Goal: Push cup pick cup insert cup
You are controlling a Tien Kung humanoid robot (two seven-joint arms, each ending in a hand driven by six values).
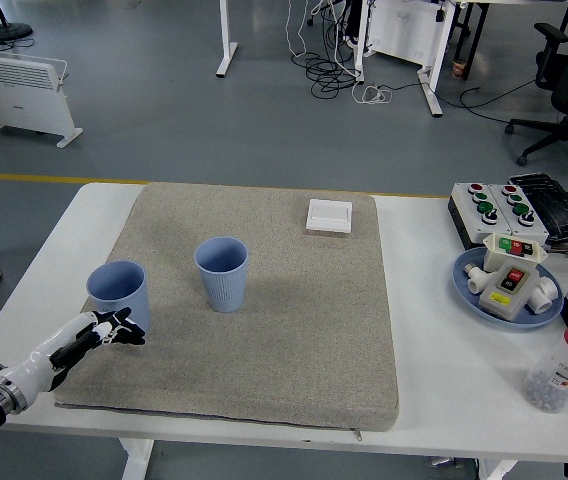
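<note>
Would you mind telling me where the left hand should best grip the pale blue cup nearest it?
Probably around the side wall of the pale blue cup, coming from its near left, where the left hand already is. The cup stands upright with its mouth open, and its right side faces the second blue cup.

Light was bright, even and overhead; the ribbed cup (222,272) threw only a soft, short shadow on the mat (264,330). Focus was sharp throughout, no motion blur. Mild glare lay on the floor beyond the mat.

lab/workshop | button boxes (509,205) | floor cables (339,70) | desk legs (227,40)
</note>
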